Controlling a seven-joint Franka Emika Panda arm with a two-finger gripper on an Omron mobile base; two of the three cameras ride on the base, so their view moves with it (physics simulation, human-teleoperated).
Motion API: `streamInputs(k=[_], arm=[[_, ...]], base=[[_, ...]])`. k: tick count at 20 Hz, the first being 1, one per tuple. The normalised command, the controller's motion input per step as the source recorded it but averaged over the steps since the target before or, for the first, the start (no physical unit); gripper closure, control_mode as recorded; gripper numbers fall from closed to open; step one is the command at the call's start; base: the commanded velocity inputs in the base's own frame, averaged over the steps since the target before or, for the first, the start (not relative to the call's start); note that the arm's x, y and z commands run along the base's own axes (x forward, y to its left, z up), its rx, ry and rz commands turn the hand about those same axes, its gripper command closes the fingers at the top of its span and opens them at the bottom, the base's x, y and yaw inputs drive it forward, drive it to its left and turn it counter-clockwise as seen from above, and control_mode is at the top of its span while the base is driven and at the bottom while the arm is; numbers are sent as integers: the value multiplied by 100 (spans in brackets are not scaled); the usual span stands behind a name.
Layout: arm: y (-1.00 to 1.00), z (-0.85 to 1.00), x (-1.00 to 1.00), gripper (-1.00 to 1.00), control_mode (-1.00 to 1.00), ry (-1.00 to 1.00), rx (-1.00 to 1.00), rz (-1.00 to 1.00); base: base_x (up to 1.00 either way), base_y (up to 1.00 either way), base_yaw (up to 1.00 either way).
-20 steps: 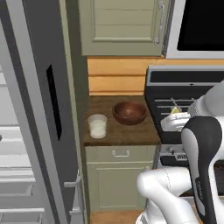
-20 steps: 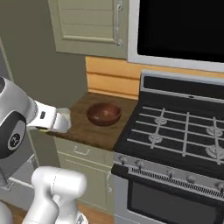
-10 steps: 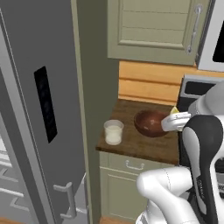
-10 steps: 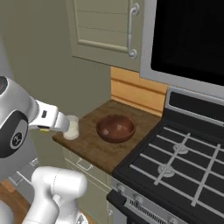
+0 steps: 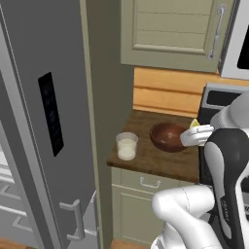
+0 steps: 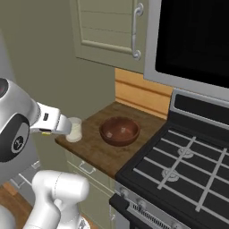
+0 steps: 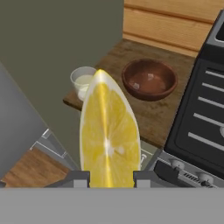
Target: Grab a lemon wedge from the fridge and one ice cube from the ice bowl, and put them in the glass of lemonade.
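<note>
Here, lemon wedge (image 7: 109, 135) clamped upright in claw (image 7: 111, 177), seemingly above floor, glass of lemonade (image 7: 83, 82) beyond.

We see the fridge (image 5: 39, 121) as smooth, matt grey metal with a glossy black panel (image 5: 51, 114). The tabletop (image 6: 96, 143) looks like dark, grained wood, and the bowl (image 6: 119, 131) on it reads as polished reddish-brown wood with a soft sheen. The glass of lemonade (image 5: 127, 146) is clear and smooth. The lemon wedge (image 7: 109, 140) shows moist, fibrous yellow flesh. We note matt painted cabinet doors (image 5: 170, 31), a glossy black oven front (image 6: 197, 40) and dull light grey stove grates (image 6: 179, 165).
</note>
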Motion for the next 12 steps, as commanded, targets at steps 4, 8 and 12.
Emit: streamInputs(k=[4, 8, 12], arm=[[0, 0, 0, 100, 100, 0, 0, 0], [0, 0, 0, 100, 100, 0, 0, 0], [0, 0, 0, 100, 100, 0, 0, 0]], base=[[51, 11, -2], [59, 15, -4], [68, 30, -8]])
